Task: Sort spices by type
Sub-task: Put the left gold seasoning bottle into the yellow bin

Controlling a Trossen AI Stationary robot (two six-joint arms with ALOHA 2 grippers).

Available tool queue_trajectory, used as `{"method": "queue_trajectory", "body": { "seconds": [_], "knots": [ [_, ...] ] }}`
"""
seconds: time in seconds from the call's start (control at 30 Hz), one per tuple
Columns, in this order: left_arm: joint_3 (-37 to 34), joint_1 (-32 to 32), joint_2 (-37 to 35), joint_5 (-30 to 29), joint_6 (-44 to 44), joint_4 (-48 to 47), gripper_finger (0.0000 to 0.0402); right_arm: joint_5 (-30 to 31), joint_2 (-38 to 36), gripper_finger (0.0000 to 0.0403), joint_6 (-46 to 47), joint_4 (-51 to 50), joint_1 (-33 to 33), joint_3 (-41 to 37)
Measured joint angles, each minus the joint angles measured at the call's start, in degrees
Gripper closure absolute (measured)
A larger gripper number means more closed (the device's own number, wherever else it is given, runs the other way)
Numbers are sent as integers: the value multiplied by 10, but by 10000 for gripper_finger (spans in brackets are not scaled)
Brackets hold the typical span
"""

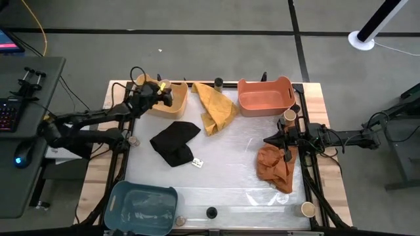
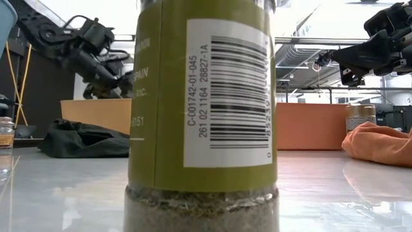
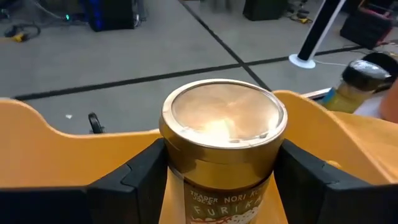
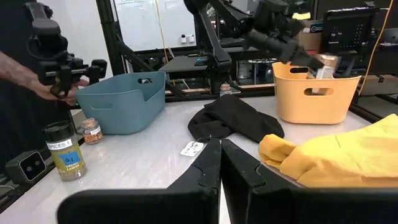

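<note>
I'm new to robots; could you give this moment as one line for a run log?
left hand: holding tan-topped spice jar over yellow bin | right hand: shut, empty, waiting near orange cloth

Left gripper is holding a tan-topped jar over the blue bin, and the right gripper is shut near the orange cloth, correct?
Not quite. The left gripper holds the tan-topped jar over the yellow bin, not the blue bin; the high view shows it. The right gripper is shut near the orange cloth, as you said.
</note>
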Motion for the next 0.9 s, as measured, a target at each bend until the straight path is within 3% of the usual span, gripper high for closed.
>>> {"method": "queue_trajectory", "body": {
  "seconds": [0.33, 0.9],
  "knots": [
    [1, 0, 103, 1, -50, 71, 173, 0, 0, 402, 0, 0, 0, 0],
    [2, 0, 111, 1, -74, 66, 147, 0, 0, 402, 0, 0, 0, 0]
  ]
}}
